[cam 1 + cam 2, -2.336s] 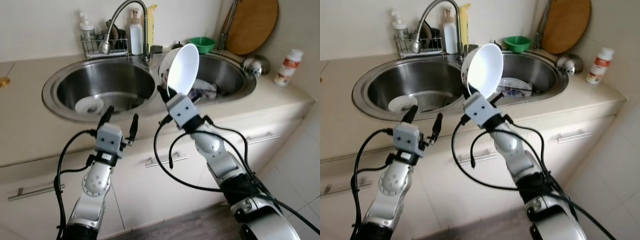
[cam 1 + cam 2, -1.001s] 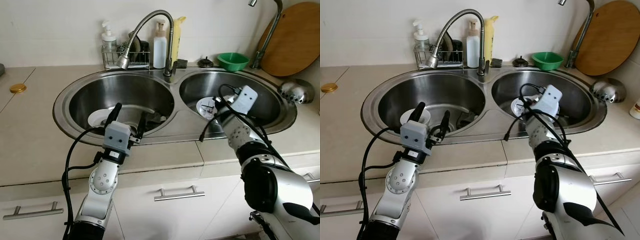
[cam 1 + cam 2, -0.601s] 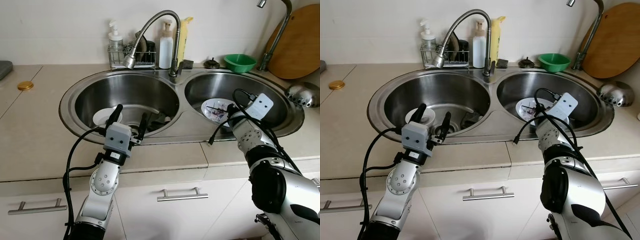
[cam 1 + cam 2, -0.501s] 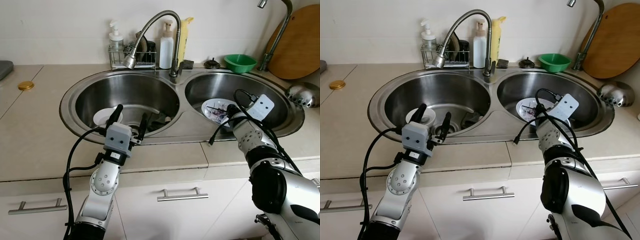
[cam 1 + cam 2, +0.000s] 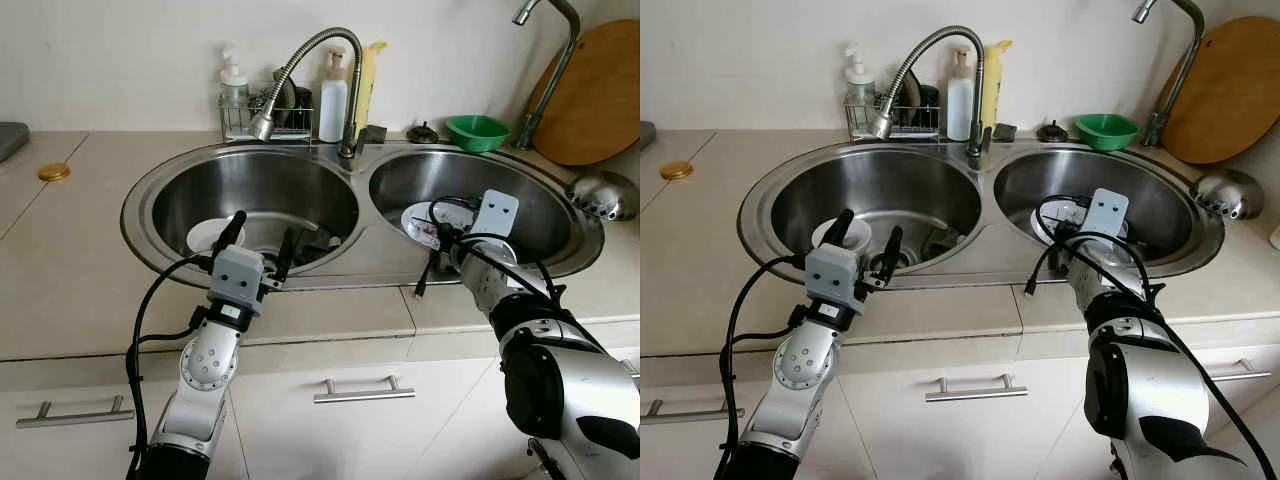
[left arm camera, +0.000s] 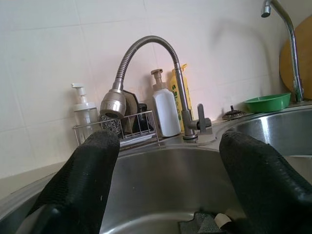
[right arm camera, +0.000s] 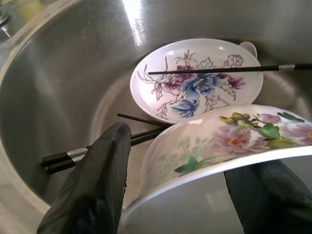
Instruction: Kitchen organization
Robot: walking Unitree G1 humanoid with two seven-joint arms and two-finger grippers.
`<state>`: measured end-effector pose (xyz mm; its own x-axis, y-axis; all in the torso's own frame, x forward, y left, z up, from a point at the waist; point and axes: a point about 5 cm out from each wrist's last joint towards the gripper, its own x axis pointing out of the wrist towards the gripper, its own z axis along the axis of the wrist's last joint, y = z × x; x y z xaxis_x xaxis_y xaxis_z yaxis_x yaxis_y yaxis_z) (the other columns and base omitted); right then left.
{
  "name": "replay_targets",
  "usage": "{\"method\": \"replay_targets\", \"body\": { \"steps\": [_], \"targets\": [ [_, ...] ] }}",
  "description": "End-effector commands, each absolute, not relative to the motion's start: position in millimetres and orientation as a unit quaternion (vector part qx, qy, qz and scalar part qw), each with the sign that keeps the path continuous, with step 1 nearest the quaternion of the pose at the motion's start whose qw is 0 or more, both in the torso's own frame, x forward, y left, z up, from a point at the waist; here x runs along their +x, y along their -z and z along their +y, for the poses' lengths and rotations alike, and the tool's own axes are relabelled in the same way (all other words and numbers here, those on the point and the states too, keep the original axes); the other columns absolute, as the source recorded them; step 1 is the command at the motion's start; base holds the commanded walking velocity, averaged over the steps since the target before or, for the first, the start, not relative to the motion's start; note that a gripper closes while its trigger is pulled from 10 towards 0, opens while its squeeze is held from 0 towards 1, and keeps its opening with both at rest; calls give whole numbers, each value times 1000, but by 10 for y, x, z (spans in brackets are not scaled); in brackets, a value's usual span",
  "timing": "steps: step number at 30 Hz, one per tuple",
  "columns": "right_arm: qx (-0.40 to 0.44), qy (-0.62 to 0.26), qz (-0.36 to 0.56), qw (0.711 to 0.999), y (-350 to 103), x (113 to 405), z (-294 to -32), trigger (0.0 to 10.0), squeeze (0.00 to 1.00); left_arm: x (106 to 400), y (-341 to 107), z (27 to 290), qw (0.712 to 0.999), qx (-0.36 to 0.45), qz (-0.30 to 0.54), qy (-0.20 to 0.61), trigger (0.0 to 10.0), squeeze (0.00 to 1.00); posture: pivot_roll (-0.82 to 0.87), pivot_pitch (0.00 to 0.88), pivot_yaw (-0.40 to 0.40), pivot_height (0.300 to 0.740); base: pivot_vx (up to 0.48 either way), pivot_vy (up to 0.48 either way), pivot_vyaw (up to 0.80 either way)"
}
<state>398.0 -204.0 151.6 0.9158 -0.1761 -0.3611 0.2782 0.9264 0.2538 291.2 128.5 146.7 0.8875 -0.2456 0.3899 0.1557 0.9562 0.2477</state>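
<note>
Bowl (image 7: pixel 209 146) lowered into sink, between fingers (image 7: pixel 92 190)

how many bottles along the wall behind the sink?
3, all behind the left basin: a pump dispenser in the wire rack, a white bottle beside the faucet, and a yellow bottle right of that. The rack may hide more.

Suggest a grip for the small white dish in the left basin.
Take the white dish by its near rim, coming down from above with the left hand, one finger inside and one outside. It sits upright and open on the basin floor, so likely only the rim offers an edge.
</note>
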Motion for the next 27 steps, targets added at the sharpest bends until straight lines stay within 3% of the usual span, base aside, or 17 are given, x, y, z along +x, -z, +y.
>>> {"method": "replay_targets", "body": {
  "steps": [1,5,9,18,27],
  "targets": [
    [194,100,208,953,-1304,3908,-1963,10000,0,2917,-1430,1278,967,112,-203,106,10000,0,6,0,-34,740,0,0,0],
    [137,25,190,972,-1428,3965,-1803,10000,0,2918,-1427,1286,967,113,-201,105,10000,0,2,0,-33,740,0,0,0],
    [105,1,226,969,-1335,3927,-1735,10000,0,2913,-1415,1278,968,114,-199,107,10000,0,-1,0,-34,740,0,0,0],
    [34,1,302,953,-980,3723,-1901,10000,0,2916,-1392,1296,969,117,-192,102,10000,0,-4,0,-38,740,0,0,0],
    [163,40,334,928,-882,3646,-1940,10000,0,2928,-1381,1276,969,117,-189,104,10000,0,-10,0,-35,740,0,0,0]
  ]
}}
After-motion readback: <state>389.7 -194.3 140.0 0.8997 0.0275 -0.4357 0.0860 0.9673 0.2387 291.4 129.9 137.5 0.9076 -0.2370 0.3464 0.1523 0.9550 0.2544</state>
